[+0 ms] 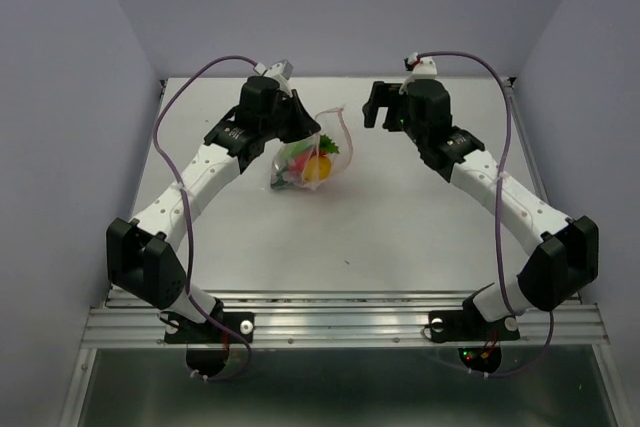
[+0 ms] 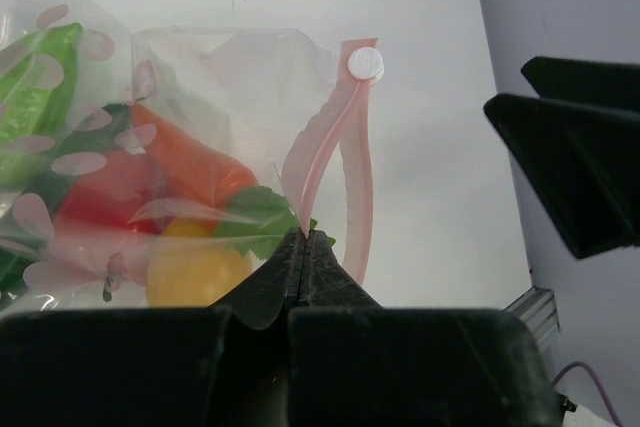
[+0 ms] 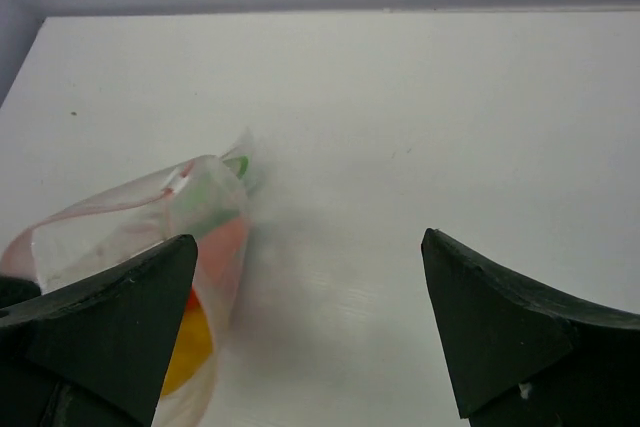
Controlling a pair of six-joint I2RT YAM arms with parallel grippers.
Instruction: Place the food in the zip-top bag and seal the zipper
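— What is the largest thing here?
— The white table (image 1: 400,237), spread beneath the zip-top bag (image 1: 298,165).

— And the arms?
— The left gripper (image 2: 306,239) is at the bag's mouth edge, its fingers pressed tight together on the zipper (image 2: 340,137). The right gripper (image 3: 308,239) hangs off to the right of the bag, apart from it, with its jaws spread wide and nothing between them.

— Where is the food?
— Inside the bag, all of it seen through the clear plastic: a red pepper (image 2: 100,192) in the middle, a carrot (image 2: 185,162) just above it with its green top toward the zipper, a yellow piece (image 2: 195,277) nearest the left gripper, and a light green pod (image 2: 40,77) at the far side from the zipper.

— Is the bag hanging or lying?
— Its mouth looks raised by the grip; I cannot tell whether its bottom rests flat.

— The zipper itself?
— A pink strip bowed into a loop, with a white round button (image 2: 364,64) at its far end
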